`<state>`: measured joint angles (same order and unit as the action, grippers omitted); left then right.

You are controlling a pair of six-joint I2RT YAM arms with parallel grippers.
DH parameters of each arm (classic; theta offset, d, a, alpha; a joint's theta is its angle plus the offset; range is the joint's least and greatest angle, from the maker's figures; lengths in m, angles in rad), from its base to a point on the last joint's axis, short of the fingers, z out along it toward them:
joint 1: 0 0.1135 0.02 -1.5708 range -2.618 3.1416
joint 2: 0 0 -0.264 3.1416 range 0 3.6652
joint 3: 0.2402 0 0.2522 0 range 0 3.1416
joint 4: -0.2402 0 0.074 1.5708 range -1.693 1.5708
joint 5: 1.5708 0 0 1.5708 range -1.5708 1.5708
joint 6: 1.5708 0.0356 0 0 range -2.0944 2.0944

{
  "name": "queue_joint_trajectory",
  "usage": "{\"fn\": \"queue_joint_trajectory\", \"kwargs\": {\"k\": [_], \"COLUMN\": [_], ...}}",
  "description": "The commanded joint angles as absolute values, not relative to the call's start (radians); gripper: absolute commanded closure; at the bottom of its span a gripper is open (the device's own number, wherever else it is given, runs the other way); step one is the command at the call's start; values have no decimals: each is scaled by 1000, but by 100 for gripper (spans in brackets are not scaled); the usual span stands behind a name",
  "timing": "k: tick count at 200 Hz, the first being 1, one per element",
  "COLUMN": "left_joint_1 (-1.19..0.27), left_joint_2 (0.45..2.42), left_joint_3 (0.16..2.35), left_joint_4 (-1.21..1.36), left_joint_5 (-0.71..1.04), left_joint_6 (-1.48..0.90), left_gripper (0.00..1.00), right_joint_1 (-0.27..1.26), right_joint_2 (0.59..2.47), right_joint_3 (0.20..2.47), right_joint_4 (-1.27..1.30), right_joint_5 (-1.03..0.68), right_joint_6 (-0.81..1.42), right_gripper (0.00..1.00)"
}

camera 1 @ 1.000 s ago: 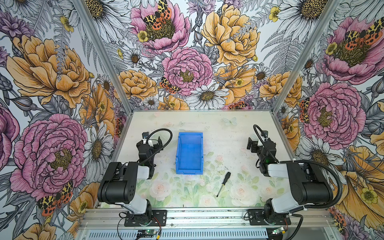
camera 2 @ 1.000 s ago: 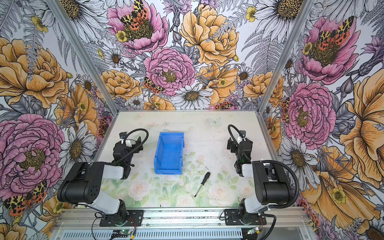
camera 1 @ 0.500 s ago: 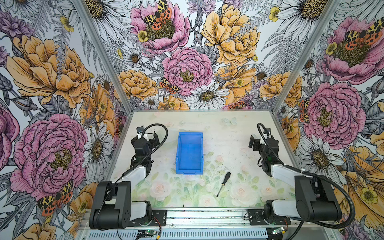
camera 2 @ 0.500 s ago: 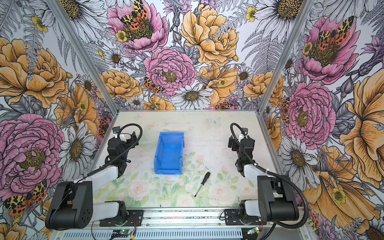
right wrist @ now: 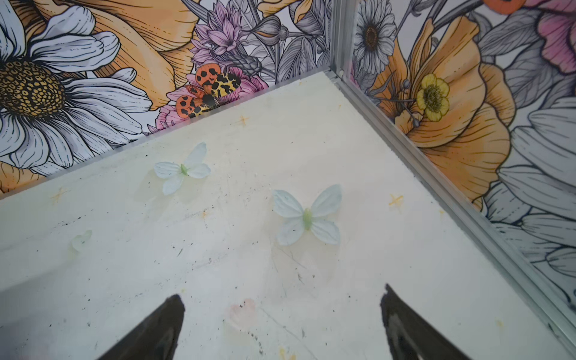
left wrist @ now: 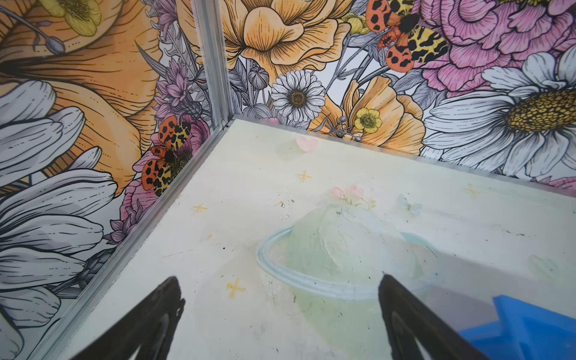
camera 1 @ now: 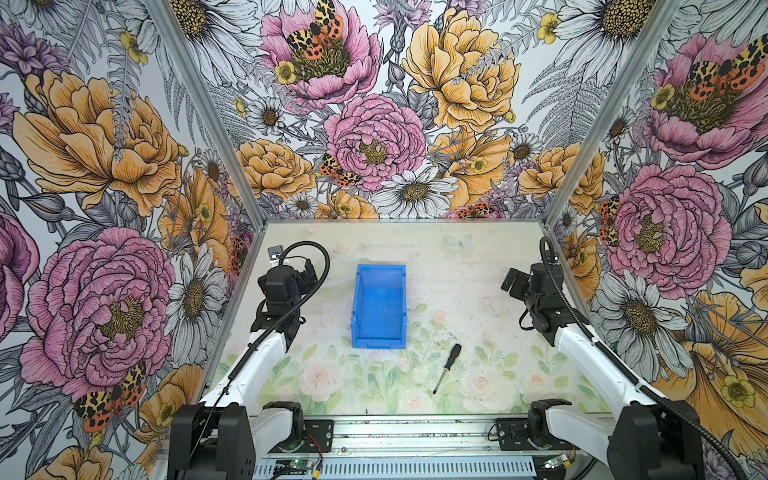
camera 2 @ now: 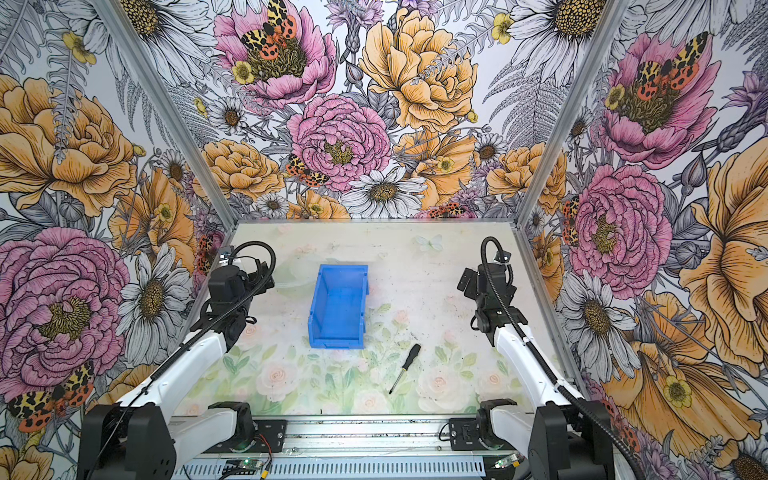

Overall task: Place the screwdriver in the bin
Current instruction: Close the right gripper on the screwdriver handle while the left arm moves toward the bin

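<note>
The blue bin point(camera 1: 379, 307) point(camera 2: 338, 307) stands empty in the middle of the table in both top views. The screwdriver point(camera 1: 448, 365) point(camera 2: 405, 368) lies on the table just in front of the bin's right corner, black handle toward the back right. My left gripper point(camera 1: 309, 272) point(left wrist: 279, 290) hovers left of the bin, open and empty. A corner of the bin point(left wrist: 530, 330) shows in the left wrist view. My right gripper point(camera 1: 513, 282) point(right wrist: 282, 304) hovers far right, open and empty, well behind the screwdriver. The screwdriver is out of both wrist views.
Flowered walls point(camera 1: 374, 137) with metal corner posts point(camera 1: 208, 116) close in the table on three sides. The table top point(camera 1: 457, 266) carries a faint printed floral pattern. A metal rail point(camera 1: 395, 432) with the arm bases runs along the front edge.
Both arms have unfolded from their tucked poses and risen, keeping the grippers about as far from the front edge as before. The bin and the screwdriver have not moved.
</note>
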<state>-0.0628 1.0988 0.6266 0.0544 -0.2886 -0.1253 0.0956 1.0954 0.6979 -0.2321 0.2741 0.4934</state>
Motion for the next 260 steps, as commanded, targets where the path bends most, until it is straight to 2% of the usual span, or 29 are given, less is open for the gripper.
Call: {"fn": "queue_joint_trajectory", "kwargs": {"k": [1,54,78,135,193,231,260], "left_joint_1": [-88,-148,-181,-423,-622,-703,-713], "left_joint_2": [1060,991,963,906,889,896,898], "left_joint_3": [657,729,753,818,819,768,759], "left_joint_4": [-28,-290,-411,-622,-647,-620,-617], "left_joint_5": [-226,-187,-151,-137,-189,-202,-192], "left_joint_6": [-176,-243,-268,-343,-417,-451,-422], "left_gripper": [1,1,1,1,1,1,1], "right_joint_1": [144,295,310,357,379,476,587], "right_joint_2": [1060,1129,1193,1307,1342,1330,1324], "right_joint_3": [740,759,777,787,754,685,665], "right_joint_4": [-430,-487,-491,-452,-426,-443,-448], "right_joint_5": [277,209,138,26,-34,-1,50], "right_joint_6": [675,764,758,743,718,803,896], "right_gripper": [1,1,0,1,1,1,1]}}
